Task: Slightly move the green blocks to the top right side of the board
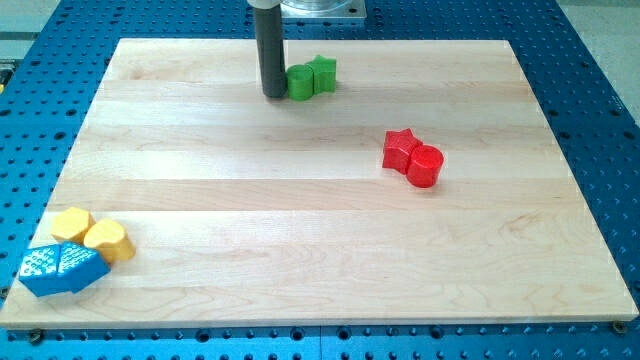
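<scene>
A pale wooden board (320, 230) lies on a blue perforated table (600, 120). Near the frame's top centre sit a green cylinder (300, 83) and green star (322, 71), touching. Right of centre, a red star (400, 149) abuts a red cylinder (425, 166). At lower left cluster two yellow blocks (72, 224) (109, 240) (shapes unclear, perhaps a hexagon and cylinder) against two blue blocks (42, 268) (80, 266).

A robotics lab or test rig. A pale wooden board (320, 240) lies on a blue perforated bench (600, 110), its grid of mounting holes typical of lab fixtures. A dark rod (272, 50) hangs from the robot arm's light-coloured end, and small coloured test blocks sit on the board.
</scene>
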Controlling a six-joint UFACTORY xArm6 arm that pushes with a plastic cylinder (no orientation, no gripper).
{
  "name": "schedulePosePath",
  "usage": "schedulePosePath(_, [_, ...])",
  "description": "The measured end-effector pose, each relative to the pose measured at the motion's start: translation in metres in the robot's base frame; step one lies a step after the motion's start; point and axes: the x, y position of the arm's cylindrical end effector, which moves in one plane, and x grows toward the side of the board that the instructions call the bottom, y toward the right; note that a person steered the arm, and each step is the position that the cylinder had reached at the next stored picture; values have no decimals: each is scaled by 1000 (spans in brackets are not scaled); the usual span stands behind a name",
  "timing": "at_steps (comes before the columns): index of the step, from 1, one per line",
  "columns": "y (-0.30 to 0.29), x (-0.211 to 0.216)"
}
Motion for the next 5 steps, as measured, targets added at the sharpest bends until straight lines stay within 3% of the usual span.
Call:
schedulePosePath(1, [4, 16])
schedulePosePath(3, [55, -7])
schedulePosePath(4, [67, 3])
schedulePosePath(5, [129, 33])
